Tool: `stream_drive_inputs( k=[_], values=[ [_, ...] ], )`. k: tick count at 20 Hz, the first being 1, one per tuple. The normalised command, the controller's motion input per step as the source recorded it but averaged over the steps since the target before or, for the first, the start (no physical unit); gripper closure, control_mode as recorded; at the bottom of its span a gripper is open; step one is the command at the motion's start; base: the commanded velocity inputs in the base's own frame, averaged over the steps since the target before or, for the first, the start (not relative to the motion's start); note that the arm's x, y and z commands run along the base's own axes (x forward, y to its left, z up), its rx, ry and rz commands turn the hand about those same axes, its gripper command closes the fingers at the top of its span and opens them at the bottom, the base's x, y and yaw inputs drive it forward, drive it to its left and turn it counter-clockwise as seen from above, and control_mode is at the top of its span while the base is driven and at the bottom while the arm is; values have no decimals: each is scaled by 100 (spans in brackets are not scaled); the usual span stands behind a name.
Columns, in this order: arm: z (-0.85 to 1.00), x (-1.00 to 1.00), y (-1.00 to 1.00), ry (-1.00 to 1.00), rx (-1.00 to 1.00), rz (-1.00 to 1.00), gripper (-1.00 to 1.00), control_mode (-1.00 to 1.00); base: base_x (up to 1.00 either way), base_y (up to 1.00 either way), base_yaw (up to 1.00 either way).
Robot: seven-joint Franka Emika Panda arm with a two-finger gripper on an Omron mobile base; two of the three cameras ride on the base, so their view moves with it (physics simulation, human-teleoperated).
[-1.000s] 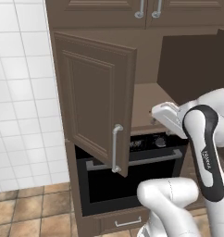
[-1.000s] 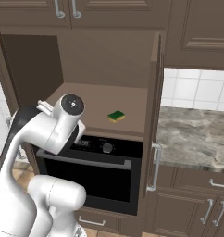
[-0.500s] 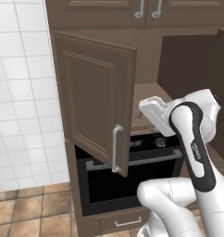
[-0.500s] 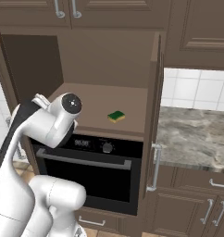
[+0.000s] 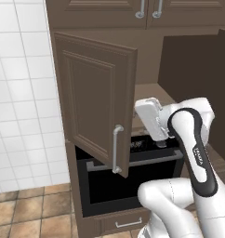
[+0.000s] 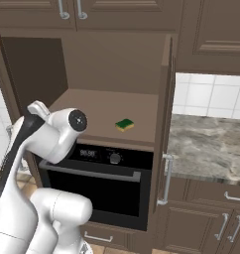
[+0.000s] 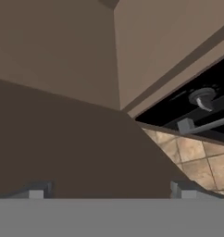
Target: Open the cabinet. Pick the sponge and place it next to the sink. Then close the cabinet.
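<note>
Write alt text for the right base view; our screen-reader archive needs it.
A small green sponge lies on the shelf of an open brown cabinet above a black oven. The white robot arm rises at lower left, and a marble counter runs to the right.

Even, soft rendered light, sharp throughout; the cabinet (image 6: 112, 74) interior sits slightly shaded, no glare.

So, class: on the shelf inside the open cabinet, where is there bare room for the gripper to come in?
The shelf is mostly bare: a wide free patch runs from the left inner wall to the sponge. A narrower strip lies between the sponge and the right door. Tightest at the left door, beside the open gripper.
</note>
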Motion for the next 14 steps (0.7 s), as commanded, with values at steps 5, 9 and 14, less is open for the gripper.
stream_drive_inputs(
  k=[5, 9, 14],
  values=[
    [0, 0, 29, 0, 5, 11, -100, -100, 0, 0, 0],
    [0, 8, 20, 0, 0, 9, -100, -100, 0, 0, 0],
    [0, 19, 0, 3, 0, 14, -100, -100, 0, 0, 0]
  ],
)
